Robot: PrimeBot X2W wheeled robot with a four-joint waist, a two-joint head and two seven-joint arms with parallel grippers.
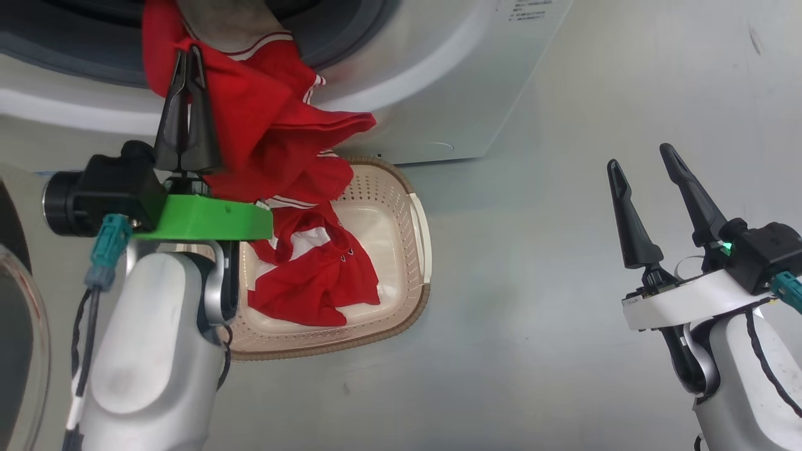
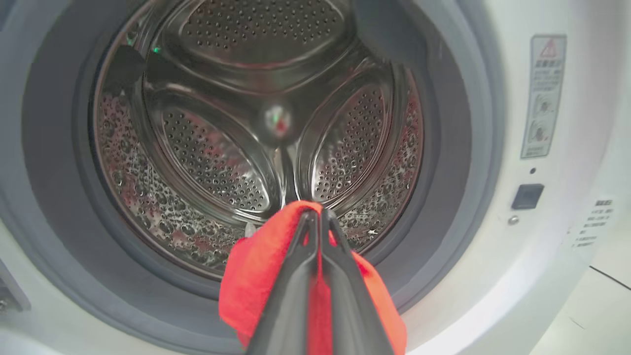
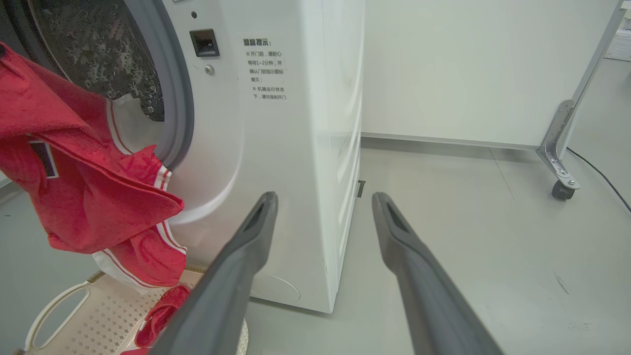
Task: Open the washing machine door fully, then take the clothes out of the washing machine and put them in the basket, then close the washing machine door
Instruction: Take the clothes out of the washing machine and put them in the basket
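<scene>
Starting with the surroundings: bare grey floor [image 1: 564, 313] right of the washing machine [image 1: 438, 94], then a pale wall panel [image 3: 443, 64] behind it, plus a metal bracket on a caster [image 3: 562, 187] off at the far right of the right wrist view. Can read a warning sticker [image 2: 542, 96] and spot a small dark latch socket [image 2: 527, 196] on the white front, right of the opening. Got the washing machine door [image 1: 15, 338] swung open at the left edge of the head view, glass bowl just beside the pale left forearm [image 1: 144, 351]. Worth noting that same forearm and its green bracket [image 1: 207, 219] hiding the left side of the basket [image 1: 421, 250] from the head camera.

Now the clothes [image 1: 269, 125] — bright red, white stripes along the hems, a dark patch with a white border on one side. Spilling over the lower lip of the grey gasket [image 2: 49, 172] and hanging above the basket. Got the left end effector [image 1: 189, 51] pressed together on a fold of that red fabric, right at the mouth, with the steel drum [image 2: 217, 148] straight ahead in its wrist view. Also a second red piece [image 1: 319, 282] crumpled inside the cream basket, parked on the floor just in front of the machine. Can't tell whether the hanging one touches it. Over on the right, the right end effector [image 1: 640, 156] — spread wide and empty, well apart from the clothes.
</scene>
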